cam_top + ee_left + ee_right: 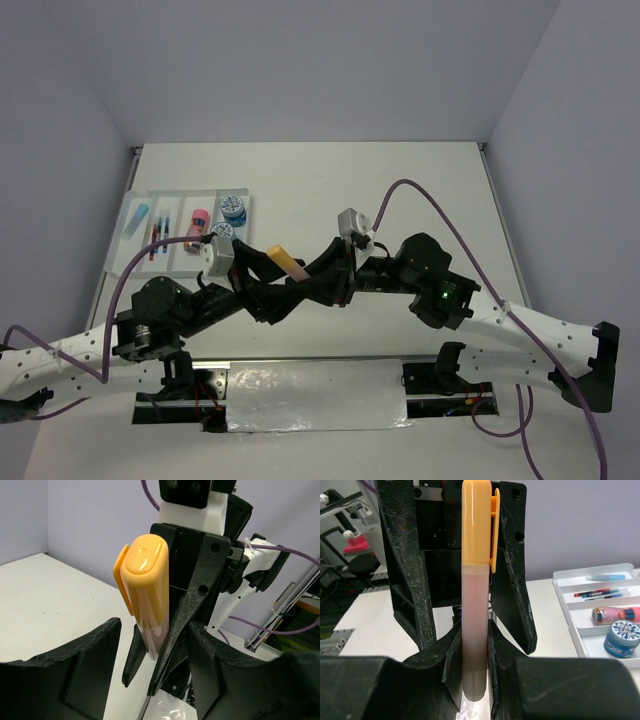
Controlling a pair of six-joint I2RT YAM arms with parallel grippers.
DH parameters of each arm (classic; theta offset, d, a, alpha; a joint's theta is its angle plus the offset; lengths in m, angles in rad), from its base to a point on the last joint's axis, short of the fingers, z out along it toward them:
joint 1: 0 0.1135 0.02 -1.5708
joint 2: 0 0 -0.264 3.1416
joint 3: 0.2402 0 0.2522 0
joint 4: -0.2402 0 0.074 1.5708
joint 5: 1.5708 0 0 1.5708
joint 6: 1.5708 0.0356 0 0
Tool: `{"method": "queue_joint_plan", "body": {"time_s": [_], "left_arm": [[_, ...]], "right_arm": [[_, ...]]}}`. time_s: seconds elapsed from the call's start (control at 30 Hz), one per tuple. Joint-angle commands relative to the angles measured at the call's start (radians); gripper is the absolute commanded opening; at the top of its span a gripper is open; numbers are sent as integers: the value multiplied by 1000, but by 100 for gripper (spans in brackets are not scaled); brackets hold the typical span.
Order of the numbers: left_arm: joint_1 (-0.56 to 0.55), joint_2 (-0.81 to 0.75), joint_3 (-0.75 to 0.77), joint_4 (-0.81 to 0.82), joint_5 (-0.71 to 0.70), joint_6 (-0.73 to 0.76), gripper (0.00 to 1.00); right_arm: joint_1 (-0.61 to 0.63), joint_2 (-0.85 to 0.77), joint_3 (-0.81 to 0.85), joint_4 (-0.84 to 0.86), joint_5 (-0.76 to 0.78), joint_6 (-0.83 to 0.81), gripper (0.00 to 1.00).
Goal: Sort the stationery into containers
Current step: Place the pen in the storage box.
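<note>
One orange-capped marker [476,580], aloft over mid-table between the two arms, well apart from the white tray [185,262] at the far left. Opaque orange cap with a flat side clip, over a translucent pink barrel; rounded at both ends. Clamped low on the barrel by the right gripper [475,640], jaws narrow and pressed against both sides. Flanked at the cap end by the left gripper [155,630], jaws wide and clear of the marker on either side.

Top external view only: shows both arms meeting above the table [400,180], with the marker tilted, cap toward the tray. Shows all four long compartments, from left to right: a light-blue piece [137,218], thin pens [158,228], a pink-orange cylinder [198,222], and two blue-white rolls [233,208] together in the last.

Right wrist view only: gives the full length of the marker upright, the seam between cap and barrel, and the pinch on the barrel; takes in just one roll at the tray's near end.

Left wrist view only: presents the cap's domed end nearly head-on, with the clip on its left.
</note>
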Motion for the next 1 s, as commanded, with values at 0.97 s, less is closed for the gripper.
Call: {"method": "queue_joint_plan", "body": {"time_s": [0.97], "left_arm": [[14, 28, -11, 269, 151, -7, 56]], "right_arm": [[-5, -38, -3, 106, -122, 47, 0]]}}
